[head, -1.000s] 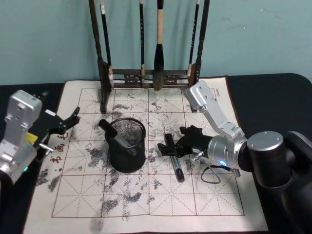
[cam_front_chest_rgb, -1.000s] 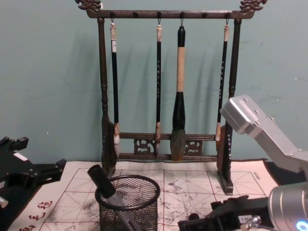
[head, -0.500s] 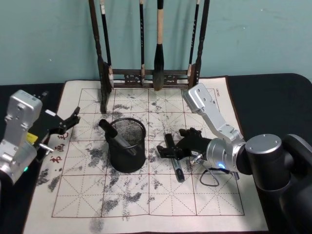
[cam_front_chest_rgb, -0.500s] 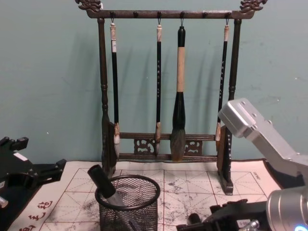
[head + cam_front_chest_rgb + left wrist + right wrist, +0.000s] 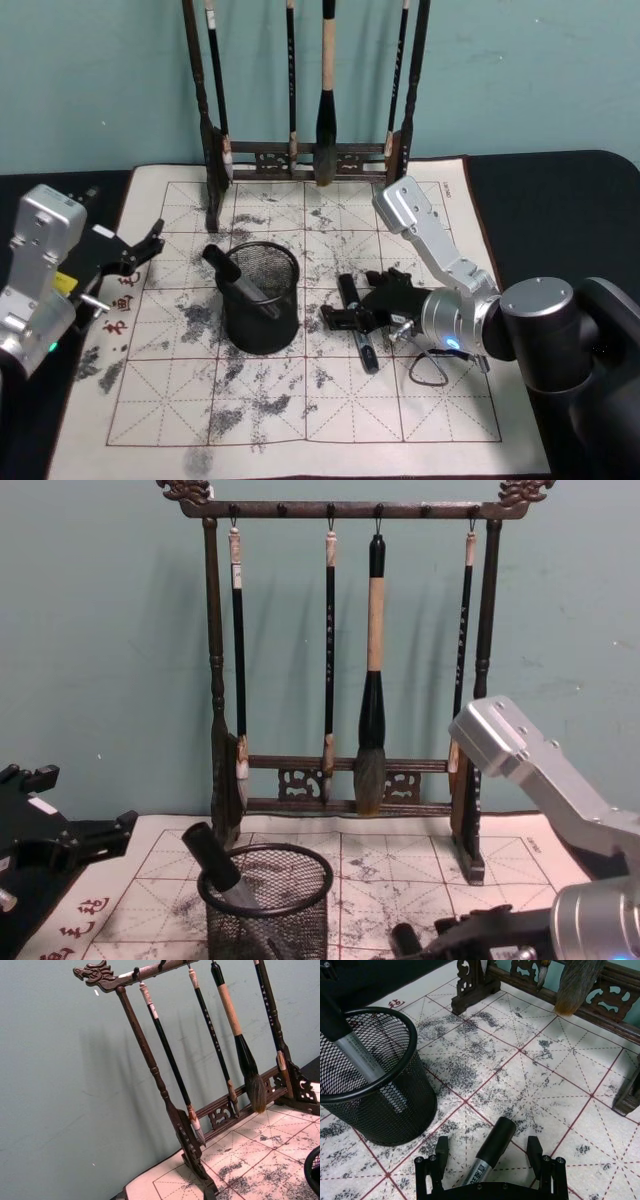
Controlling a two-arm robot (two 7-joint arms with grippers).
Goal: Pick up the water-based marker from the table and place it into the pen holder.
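Note:
The water-based marker point(image 5: 358, 327) lies on the ink-stained mat right of the pen holder point(image 5: 262, 322), black cap pointing toward the rack. My right gripper point(image 5: 349, 317) is low over it and open. In the right wrist view the gripper point(image 5: 488, 1146) has one finger on each side of the marker point(image 5: 492, 1145), not touching it. The pen holder point(image 5: 390, 1115), a black mesh cup point(image 5: 270, 930), has another black-capped marker point(image 5: 222, 264) leaning inside. My left gripper point(image 5: 148, 245) is parked open at the mat's left edge.
A tall dark wooden brush rack point(image 5: 300, 157) with several hanging brushes stands at the back of the mat point(image 5: 200, 400). A thin cable loop point(image 5: 430, 365) lies under the right arm. Black tabletop borders the mat on both sides.
My right gripper has come down and slightly nearer, so its fingers now sit on both sides of the marker. The marker, the pen holder and the left arm have not moved.

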